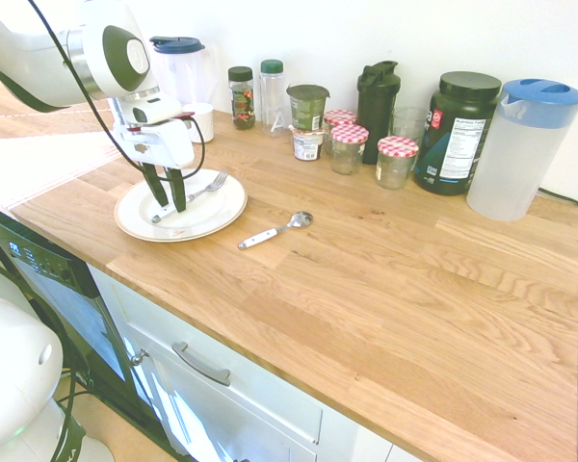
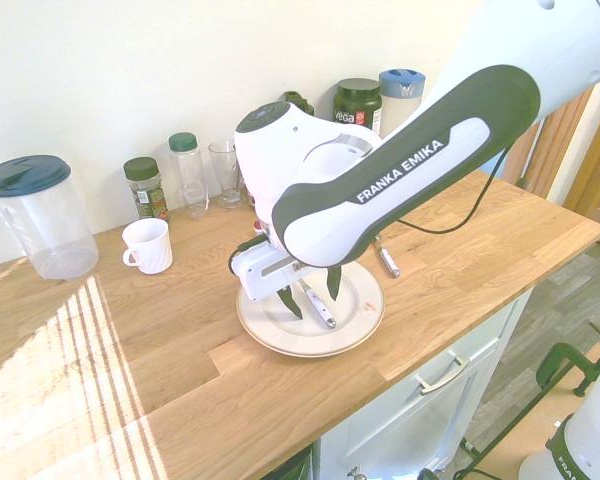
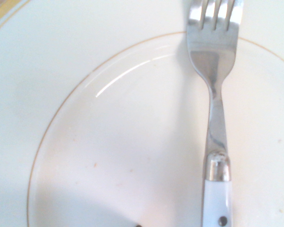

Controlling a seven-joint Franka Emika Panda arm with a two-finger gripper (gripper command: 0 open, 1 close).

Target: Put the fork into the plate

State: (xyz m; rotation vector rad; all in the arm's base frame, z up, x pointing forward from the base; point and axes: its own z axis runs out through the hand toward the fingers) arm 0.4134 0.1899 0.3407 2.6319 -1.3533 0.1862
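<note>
Fork (image 1: pixel 212 185) is on the plate (image 1: pixel 233 204), white handle in the shallow middle, tines over the rim toward the far right, going by the first exterior view. Claw (image 1: pixel 171 207) is low over the plate, fingers apart either side of the handle, not clamped on it. Placement looks done; my call is lift straight up, since a sideways move could drag fork or plate. Fork should be light and stiff, slick on bare metal; if it needs a regrip, take the handle flat-sided, near the balance point. Plate is likely glazed ceramic: slippery, chippable, so no pressing down. Spoon (image 1: pixel 262 237) is just right of the plate, white handle too, don't mix them up. Surface is a wooden worktop (image 1: pixel 366 318), flat, probably fine for sliding. Far side along the white wall: white mug (image 1: pixel 201 120) at left, red-checked jars (image 1: pixel 348 152) mid, black tub (image 1: pixel 455 140) and blue-lidded pitcher (image 1: pixel 520 149) at right. Near side drops to white drawers (image 1: pixel 241 385). Kitchen is bright, sun on the left end.
</note>
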